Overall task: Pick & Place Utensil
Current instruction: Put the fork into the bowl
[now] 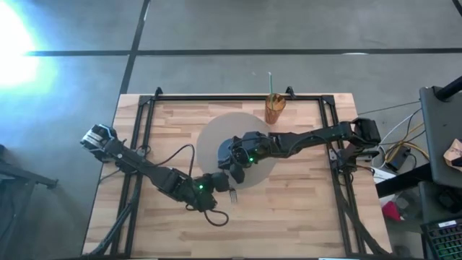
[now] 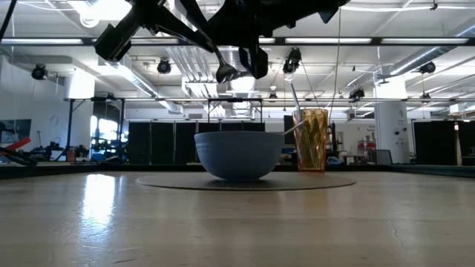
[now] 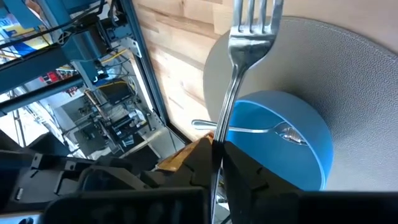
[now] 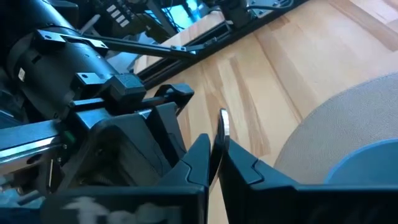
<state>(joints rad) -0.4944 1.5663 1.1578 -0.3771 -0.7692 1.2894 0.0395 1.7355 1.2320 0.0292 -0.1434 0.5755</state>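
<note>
My left gripper (image 3: 219,149) has its jaws clamped on a silver metal fork (image 3: 244,62), above the wooden desk (image 1: 303,209) just beside the round grey mat (image 3: 348,81). My right gripper (image 4: 214,163) pinches a silver spoon (image 4: 222,124) over the blue bowl (image 2: 238,154); an amber glass (image 2: 311,139) stands behind.

The middle of the wooden table (image 1: 303,209) is crowded: the blue bowl (image 2: 238,156) sits on the round grey mat (image 1: 216,141), with both arms meeting above it — the right gripper (image 1: 236,172) over the bowl's near side, the left gripper (image 1: 222,185) just beside it with a fork (image 3: 239,74) sticking out. At the mat's far edge stands an amber cup (image 1: 275,108) holding a tall upright straw, another thing to steer round. Bare wood lies open along the near edge and in the right near corner — the black frame rails (image 1: 141,137) bound the sides.
</note>
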